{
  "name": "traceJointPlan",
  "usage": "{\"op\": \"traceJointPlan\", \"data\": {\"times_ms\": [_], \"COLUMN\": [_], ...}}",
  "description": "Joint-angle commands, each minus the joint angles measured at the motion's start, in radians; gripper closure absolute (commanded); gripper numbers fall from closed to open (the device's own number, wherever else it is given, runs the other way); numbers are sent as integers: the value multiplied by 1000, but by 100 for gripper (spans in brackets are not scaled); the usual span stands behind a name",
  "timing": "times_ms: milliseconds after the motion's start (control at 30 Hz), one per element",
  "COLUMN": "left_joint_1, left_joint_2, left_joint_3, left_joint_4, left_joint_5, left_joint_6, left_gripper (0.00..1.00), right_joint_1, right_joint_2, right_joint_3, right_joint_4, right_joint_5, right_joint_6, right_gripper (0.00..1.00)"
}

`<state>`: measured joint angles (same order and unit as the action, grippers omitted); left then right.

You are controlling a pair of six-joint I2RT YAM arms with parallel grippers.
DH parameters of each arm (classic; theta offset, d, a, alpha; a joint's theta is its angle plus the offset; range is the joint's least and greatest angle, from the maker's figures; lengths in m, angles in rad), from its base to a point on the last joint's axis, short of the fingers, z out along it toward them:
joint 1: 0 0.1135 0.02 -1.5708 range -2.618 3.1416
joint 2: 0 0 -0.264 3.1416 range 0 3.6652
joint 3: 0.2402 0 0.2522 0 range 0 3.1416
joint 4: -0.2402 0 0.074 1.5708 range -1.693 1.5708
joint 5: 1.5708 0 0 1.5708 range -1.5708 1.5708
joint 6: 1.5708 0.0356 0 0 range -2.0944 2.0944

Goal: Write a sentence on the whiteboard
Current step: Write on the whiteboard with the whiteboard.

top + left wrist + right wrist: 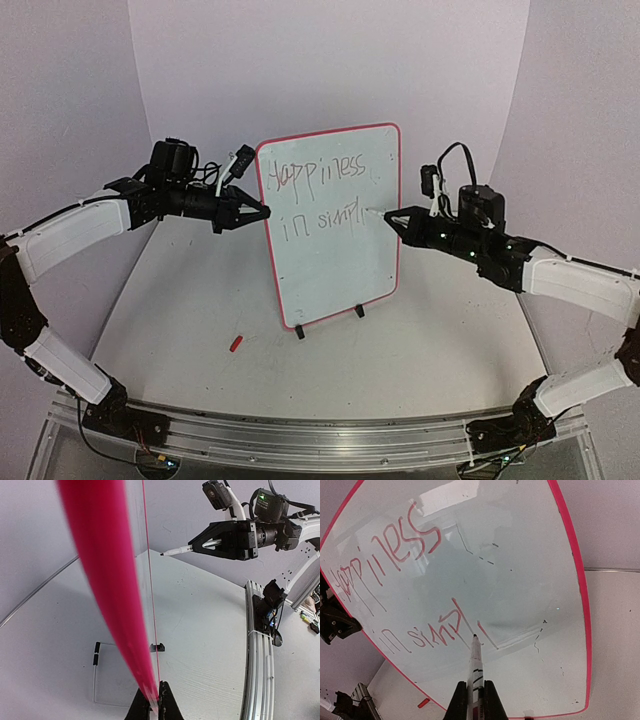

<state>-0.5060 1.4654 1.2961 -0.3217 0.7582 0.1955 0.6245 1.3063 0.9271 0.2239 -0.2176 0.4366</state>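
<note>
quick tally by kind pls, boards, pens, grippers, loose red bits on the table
whiteboard: 1
marker pen: 1
small red piece: 1
grippers: 2, left gripper and right gripper
total: 5

The upright whiteboard (335, 265) blocks mid-table. The left gripper (262, 212) clamps its edge at 9 o'clock, and the right gripper (390, 217) holds a marker (372, 211) to it at 3 o'clock. The table (430, 350) at 6 o'clock is passable, but a small red piece (235, 343) lies at 7 o'clock.
</note>
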Motion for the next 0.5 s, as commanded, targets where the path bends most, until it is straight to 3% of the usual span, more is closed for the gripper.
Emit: {"op": "traceJointPlan", "data": {"times_ms": [0,467], "left_joint_1": [-25,-25], "left_joint_2": [44,44], "left_joint_3": [-20,-20], "left_joint_4": [-204,-206], "left_joint_5": [-34,-39], "left_joint_6": [66,69], "left_gripper": [100,100], "right_joint_1": [10,13], "right_joint_2": [14,78], "right_joint_3": [69,99], "right_joint_4": [32,51], "right_joint_5": [-4,27], "right_joint_6": [-35,-45], "right_gripper": [100,100]}}
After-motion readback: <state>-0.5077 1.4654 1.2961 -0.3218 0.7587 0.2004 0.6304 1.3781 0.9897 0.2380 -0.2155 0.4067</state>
